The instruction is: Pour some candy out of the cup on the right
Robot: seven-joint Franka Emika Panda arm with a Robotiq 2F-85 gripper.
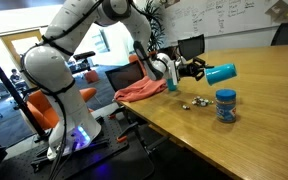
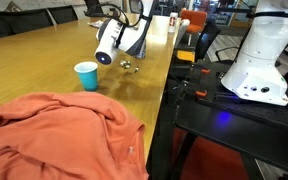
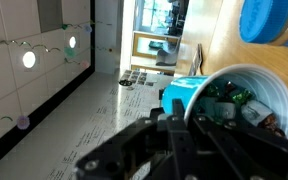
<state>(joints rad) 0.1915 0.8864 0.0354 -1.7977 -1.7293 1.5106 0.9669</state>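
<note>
While the pink cloth (image 1: pixel 142 91) lies left of centre, out of the way, the claw (image 1: pixel 200 70) is clamped on the cup (image 1: pixel 222 72). The cup is held on its side right of centre so its contents can spill. Candy (image 1: pixel 196 100) lies scattered on the worktop (image 1: pixel 264 140) just below, and the blue jar (image 1: pixel 225 105) stands apart at lower right.

Bright daylight floods your windows (image 1: pixel 6 22) at upper left (blown out); in the wrist view, the gripper (image 3: pixel 176 138) is dark, blurred.

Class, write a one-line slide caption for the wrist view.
Wrist view: the gripper holds the cup, mouth toward the camera, candy visible inside.
</note>
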